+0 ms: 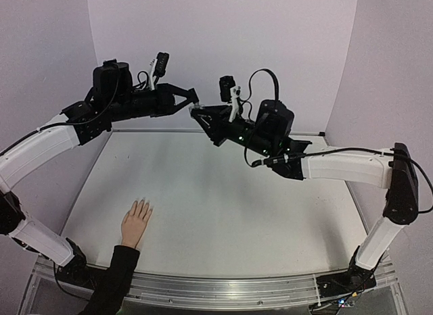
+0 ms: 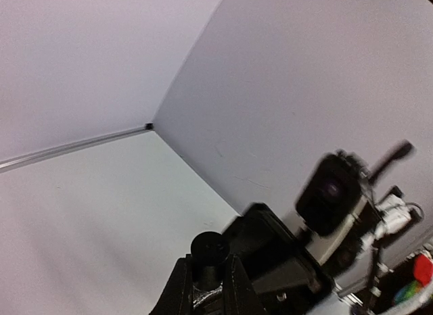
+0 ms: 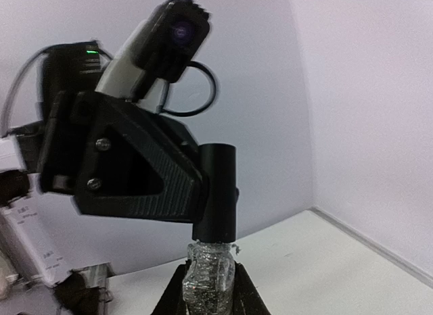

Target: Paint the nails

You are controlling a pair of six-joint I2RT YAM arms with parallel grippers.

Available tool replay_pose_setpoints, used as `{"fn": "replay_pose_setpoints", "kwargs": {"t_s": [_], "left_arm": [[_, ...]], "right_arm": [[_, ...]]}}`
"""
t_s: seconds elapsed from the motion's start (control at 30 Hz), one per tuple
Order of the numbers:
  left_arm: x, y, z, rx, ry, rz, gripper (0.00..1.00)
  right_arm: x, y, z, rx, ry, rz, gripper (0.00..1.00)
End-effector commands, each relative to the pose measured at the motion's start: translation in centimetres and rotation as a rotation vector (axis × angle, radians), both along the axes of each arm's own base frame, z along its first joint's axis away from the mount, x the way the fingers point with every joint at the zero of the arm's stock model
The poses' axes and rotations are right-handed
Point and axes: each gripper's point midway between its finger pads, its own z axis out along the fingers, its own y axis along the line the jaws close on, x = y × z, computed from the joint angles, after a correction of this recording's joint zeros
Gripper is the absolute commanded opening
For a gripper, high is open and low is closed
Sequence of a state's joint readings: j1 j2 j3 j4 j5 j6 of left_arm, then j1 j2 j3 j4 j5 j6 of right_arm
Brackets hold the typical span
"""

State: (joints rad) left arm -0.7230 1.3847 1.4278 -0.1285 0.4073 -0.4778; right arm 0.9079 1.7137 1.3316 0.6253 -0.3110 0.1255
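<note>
The left tool (image 1: 194,97) and right tool (image 1: 195,112) meet high over the back of the worktop (image 1: 223,193). The right tool is clenched on a little shiny-wrapped bottle (image 3: 210,281). The left tool pinches its black cap (image 3: 220,186). From above, the bottle is hidden. The peach hand (image 1: 137,224) lies flat at the near left. Its nails (image 1: 141,203) are too small to see, and its black sleeve (image 1: 115,281) is cut off.
</note>
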Motion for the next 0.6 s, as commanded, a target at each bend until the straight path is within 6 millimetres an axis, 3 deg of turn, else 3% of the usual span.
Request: {"fn": "replay_pose_setpoints", "kwargs": {"t_s": [0.0, 0.13, 0.17, 0.27, 0.37, 0.47, 0.57], "left_arm": [[0.3, -1.0, 2.0, 0.071, -0.083, 0.209, 0.0], [0.0, -2.3, 1.0, 0.087, -0.065, 0.163, 0.0], [-0.3, -2.5, 1.0, 0.084, -0.066, 0.139, 0.04], [-1.7, -2.8, 1.2, 0.077, -0.075, 0.054, 0.34], [-2.7, -1.9, 1.7, 0.058, -0.077, -0.007, 0.57], [-3.0, -0.2, 2.2, 0.008, -0.054, -0.064, 0.66], [-3.0, 1.0, 2.4, -0.009, -0.029, -0.083, 0.69]], "right_arm": [[5.4, -3.8, -1.0, -0.177, -0.083, -0.636, 0.0], [4.3, -2.3, -1.3, -0.194, -0.117, -0.528, 0.0], [3.8, -2.1, -1.2, -0.195, -0.13, -0.477, 0.0], [1.8, -1.4, -1.0, -0.187, -0.162, -0.305, 0.0], [-0.8, -1.3, -1.5, -0.184, -0.191, -0.103, 0.0], [-2.5, -1.8, -1.6, -0.185, -0.217, 0.026, 0.0], [-2.9, -2.3, -1.9, -0.185, -0.213, 0.063, 0.0]]}}
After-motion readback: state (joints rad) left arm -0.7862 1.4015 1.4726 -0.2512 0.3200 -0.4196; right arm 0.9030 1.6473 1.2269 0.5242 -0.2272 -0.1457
